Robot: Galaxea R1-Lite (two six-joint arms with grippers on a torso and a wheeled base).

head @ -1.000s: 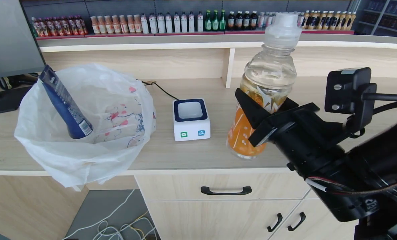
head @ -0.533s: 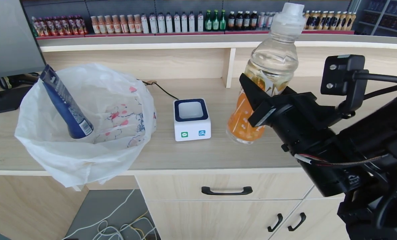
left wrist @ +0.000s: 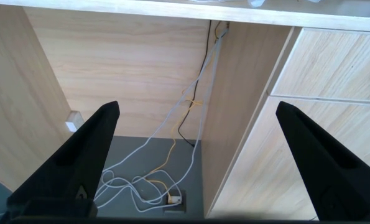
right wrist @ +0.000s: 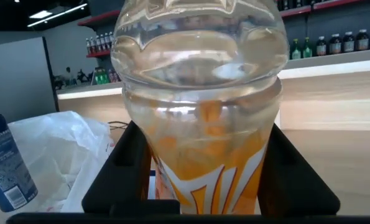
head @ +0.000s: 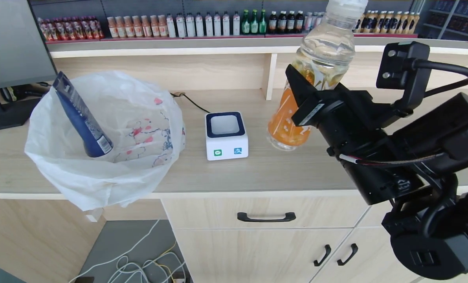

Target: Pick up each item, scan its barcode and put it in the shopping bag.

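Bottle [head: 328, 47] of orange drink is in the firm grasp of the right gripper [head: 315, 88]. In the head view it is tilted over the wooden counter [head: 257, 173], with its base just right of the white scanner [head: 226, 135]. I cannot tell if the base touches the wood. The shopping bag [head: 139, 129] stands on the left part of the counter, near the scanner. A blue tube [head: 82, 118] leans inside the bag, against its left wall. A cable [head: 188, 101] runs from behind the scanner toward the bag.

In the left wrist view the left gripper [left wrist: 197, 109] is low, in front of the cabinet, with its two fingers spread wide and nothing between them. Loose wires [left wrist: 153, 180] lie on the floor below it, and drawer fronts [left wrist: 334, 62] are beside it.

In the right wrist view the bottle fills the middle, and one black finger [right wrist: 119, 168] presses it on each side. The bag and the tube show farther off beside it.
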